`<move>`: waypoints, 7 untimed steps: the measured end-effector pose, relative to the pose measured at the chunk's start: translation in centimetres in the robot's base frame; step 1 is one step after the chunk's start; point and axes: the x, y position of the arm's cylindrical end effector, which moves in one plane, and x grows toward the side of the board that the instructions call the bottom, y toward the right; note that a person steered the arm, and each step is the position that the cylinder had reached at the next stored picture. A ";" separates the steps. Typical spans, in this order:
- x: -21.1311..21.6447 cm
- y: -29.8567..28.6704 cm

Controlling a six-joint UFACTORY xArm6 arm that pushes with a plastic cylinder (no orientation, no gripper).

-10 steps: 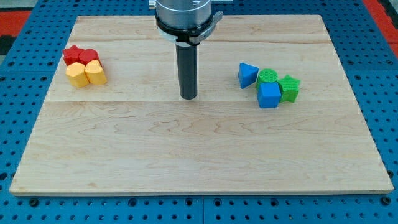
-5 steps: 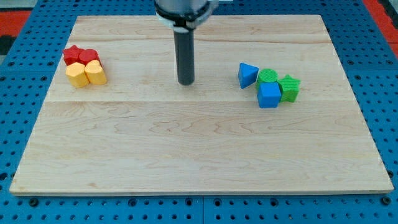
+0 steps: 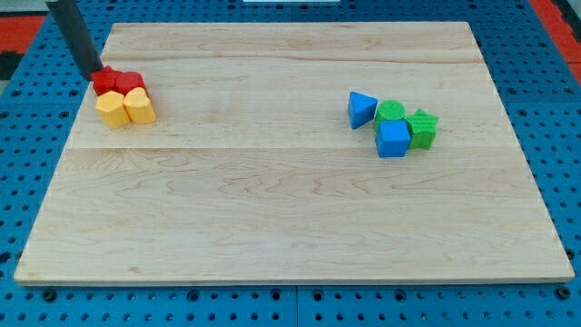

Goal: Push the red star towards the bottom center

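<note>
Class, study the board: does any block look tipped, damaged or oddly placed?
Nothing stands out. The red star sits in a tidy cluster with a red block and two yellow blocks; my tip is at the star's upper-left edge.

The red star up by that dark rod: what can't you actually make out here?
- Red star: my tip covers its upper-left edge; contact can't be confirmed.
- Second red block: shape unclear, crowded by the yellow blocks.
- Rod: cut off by the view's top edge.

The red star (image 3: 106, 78) lies flat near the board's upper left corner, touching a second red block on its right and a yellow block below.
</note>
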 end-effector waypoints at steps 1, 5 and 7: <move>0.7 2.2; 0.1 8.0; 4.0 10.5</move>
